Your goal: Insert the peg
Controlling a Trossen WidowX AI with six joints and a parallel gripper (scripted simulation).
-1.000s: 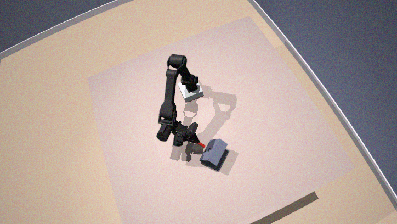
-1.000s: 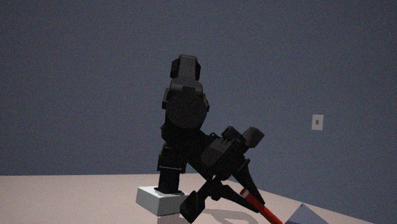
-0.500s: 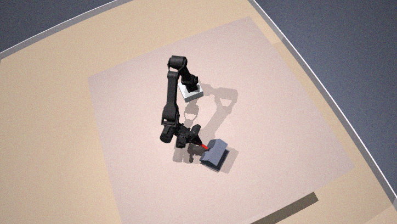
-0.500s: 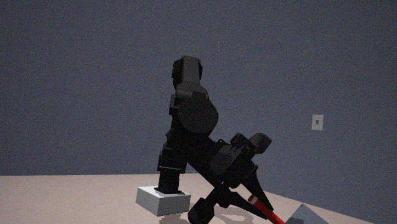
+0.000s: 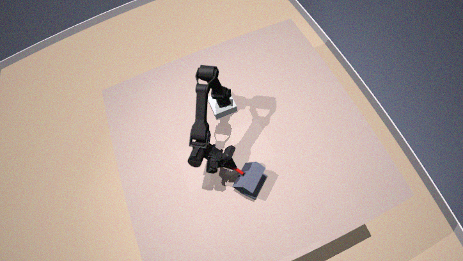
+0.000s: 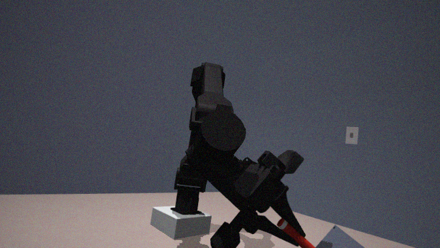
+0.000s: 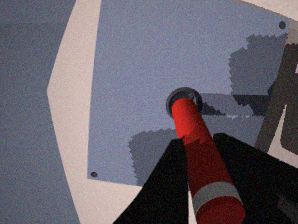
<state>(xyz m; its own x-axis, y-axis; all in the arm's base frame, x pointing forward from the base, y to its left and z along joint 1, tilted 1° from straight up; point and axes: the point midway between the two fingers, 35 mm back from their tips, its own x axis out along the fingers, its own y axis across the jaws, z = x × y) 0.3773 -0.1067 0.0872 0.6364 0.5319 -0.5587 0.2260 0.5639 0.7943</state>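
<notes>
A round red peg [image 5: 239, 171] [image 6: 289, 231] [image 7: 186, 117] with a grey band near its top end is tilted, its bottom end toward the sloped blue-grey panel [image 5: 254, 177] [image 6: 341, 239] [image 7: 135, 75]. My gripper [image 5: 235, 168] [image 6: 301, 240] [image 7: 197, 146] is shut on the peg, and the bottom part sticks out past the fingertips. In the wrist view the peg's bottom end overlaps the near side of the dark-rimmed round hole [image 7: 186, 93]; part of the opening shows beyond it. How far the end is in, if at all, I cannot tell.
The arm's white base block [image 5: 226, 110] [image 6: 192, 226] stands behind the gripper. Small dark dots mark corners of the panel face in the wrist view. The arm's shadow falls on the table [image 5: 162, 194] and across the panel. A dark bar [image 5: 339, 244] lies at the bottom of the top view.
</notes>
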